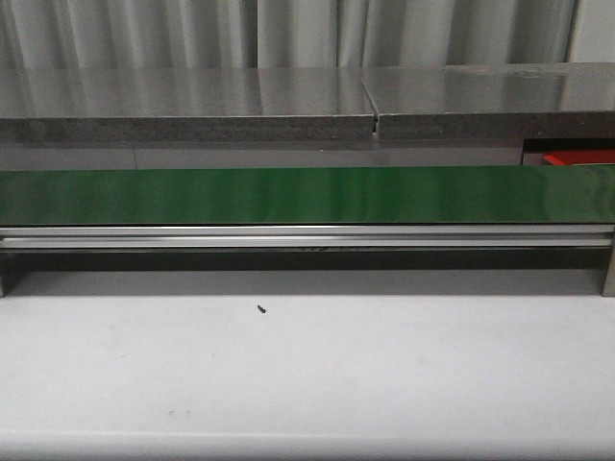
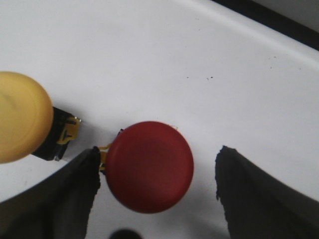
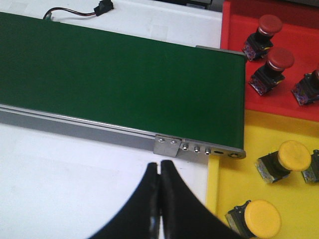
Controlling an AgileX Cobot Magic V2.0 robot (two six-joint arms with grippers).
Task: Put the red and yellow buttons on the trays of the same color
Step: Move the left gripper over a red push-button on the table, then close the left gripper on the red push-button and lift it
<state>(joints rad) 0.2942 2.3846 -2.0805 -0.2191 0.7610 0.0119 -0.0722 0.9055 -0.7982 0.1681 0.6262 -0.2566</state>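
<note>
A red button [image 2: 149, 167] rests on the white table, cap toward the left wrist camera. My left gripper [image 2: 158, 155] is open around it: one finger [image 2: 75, 194] sits close against the cap's edge, the other [image 2: 254, 194] stands apart. Beside it lies a yellow button [image 2: 20, 122] on its black base. My right gripper [image 3: 159, 168] is shut on nothing, over the white table next to the conveyor's end. The red tray [image 3: 234, 40] holds red buttons [image 3: 279, 59]. The yellow tray [image 3: 224, 189] holds yellow buttons [image 3: 294, 155]. Neither gripper shows in the front view.
A green conveyor belt [image 1: 307, 195] with an aluminium rail [image 1: 307, 237] runs across the table in front. A corner of the red tray [image 1: 577, 157] shows behind its right end. A black cable [image 3: 75, 11] lies beyond the belt.
</note>
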